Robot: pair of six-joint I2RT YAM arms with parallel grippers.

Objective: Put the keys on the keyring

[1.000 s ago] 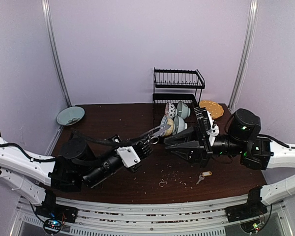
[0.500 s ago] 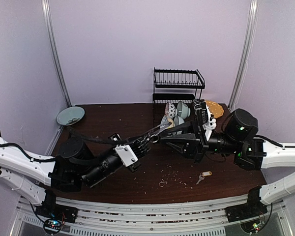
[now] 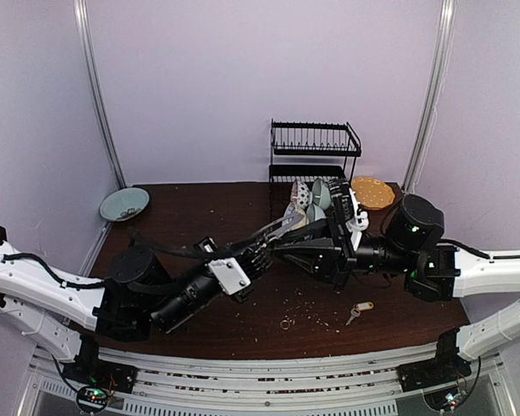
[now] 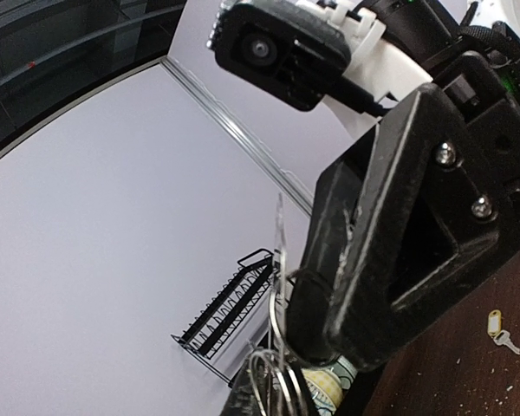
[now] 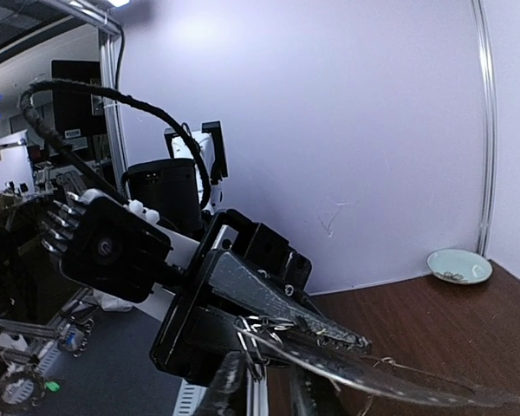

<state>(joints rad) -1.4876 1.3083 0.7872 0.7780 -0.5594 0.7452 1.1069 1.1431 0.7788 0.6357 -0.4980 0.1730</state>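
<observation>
— So, where are the keys (image 3: 359,310)?

— Flat on the table (image 3: 199,212), on my right side, well apart from both arms' tips. It's a small silver key joined to a yellow oblong tag. A tiny loose ring (image 3: 285,324) lies to their left.

— And the keyring (image 3: 282,229)?

— Off the table, clamped in my left gripper (image 3: 258,254). It's a thin grey hoop, seen edge-on from above, with small rings bunched at the held end.

— What do the wrist views add?

— My right wrist view shows the hoop as a long grey sliver jutting from the left gripper. My own right fingers (image 5: 224,386) are blurred at the bottom there, standing apart. The left wrist view is mostly filled by the right gripper (image 3: 282,251), close up against the hoop. I can't tell whether it touches. That view also catches the keys low at the right edge. Only the top view shows the whole rack (image 3: 315,147) behind.

— Any change?

— Since a second ago my right gripper has slid left, up to the left one. The keys haven't moved.
</observation>
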